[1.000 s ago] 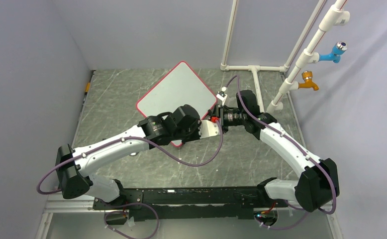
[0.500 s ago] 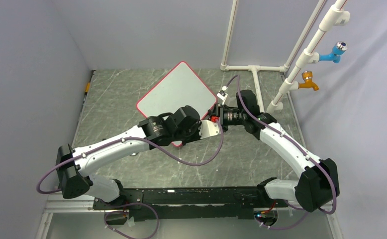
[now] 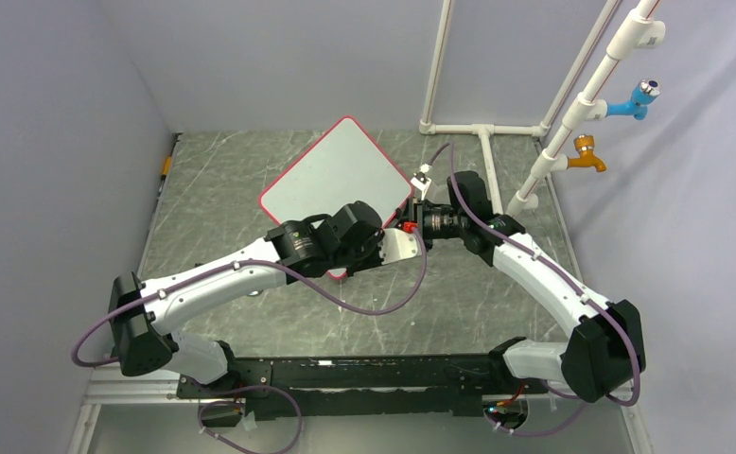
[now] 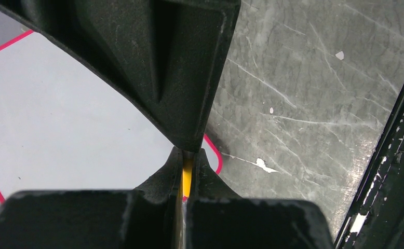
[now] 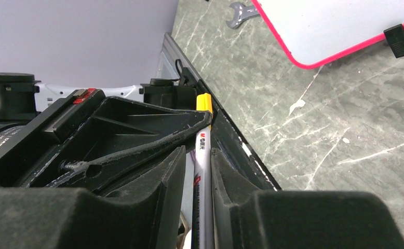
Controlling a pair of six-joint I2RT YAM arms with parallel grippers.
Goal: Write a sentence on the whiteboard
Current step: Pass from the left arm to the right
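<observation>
Top view: the whiteboard point(image 3: 331, 170) lies flat, turned like a diamond, at the rear middle of the dark green marbled surface point(image 3: 497, 303). Both arms reach inward. The left end effector point(image 3: 397, 244) and the right end effector point(image 3: 413, 227) meet tip to tip just beside the board's near right edge. White pipes point(image 3: 572, 104) stand at the rear right.

Left wrist view: the left end effector is closed, pinching a yellow sliver of a marker point(image 4: 187, 179) between its fingers. A red-framed corner of the whiteboard lies beneath, to the left. A black finger of the other arm fills the top.

Right wrist view: the right end effector is closing around the marker's white barrel. The marker's yellow end points away and meets the left finger's tip. Beyond lie a rounded whiteboard corner, a black foot point(image 5: 400, 40) on its frame, and a small wrench point(image 5: 239, 10) on the surface nearby.
</observation>
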